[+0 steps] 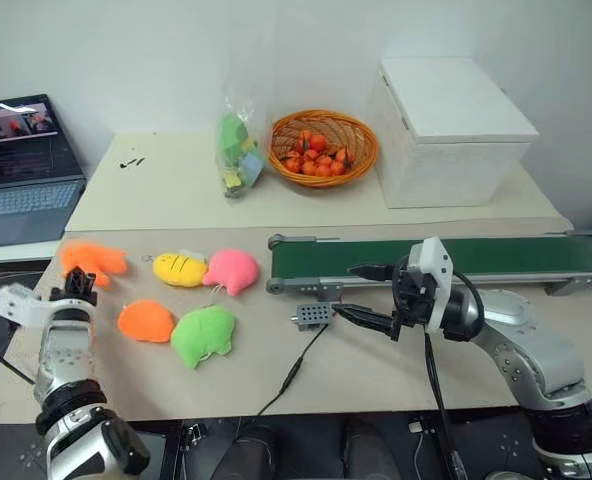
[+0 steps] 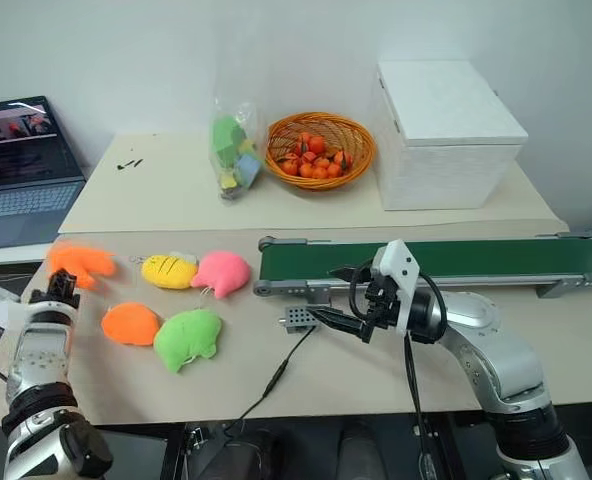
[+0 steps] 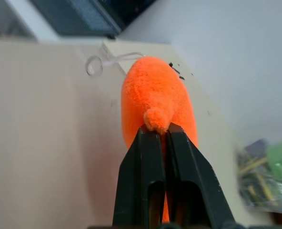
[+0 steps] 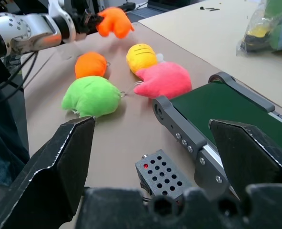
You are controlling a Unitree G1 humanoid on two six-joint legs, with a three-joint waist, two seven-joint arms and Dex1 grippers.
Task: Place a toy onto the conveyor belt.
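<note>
Toy (image 3: pixel 156 102) is squashing softly; I'm pinching 1 lobe in my left hand (image 3: pixel 161 131), right hand (image 4: pixel 150 157) gaping empty.

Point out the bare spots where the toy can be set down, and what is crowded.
The conveyor belt is bare along its length. The table is free in front of it, past the grey box and cable. It is crowded around the pink, yellow, green and oval orange plushes.

Silver-grey jointed arms with black cables and black-fingered end effectors
</note>
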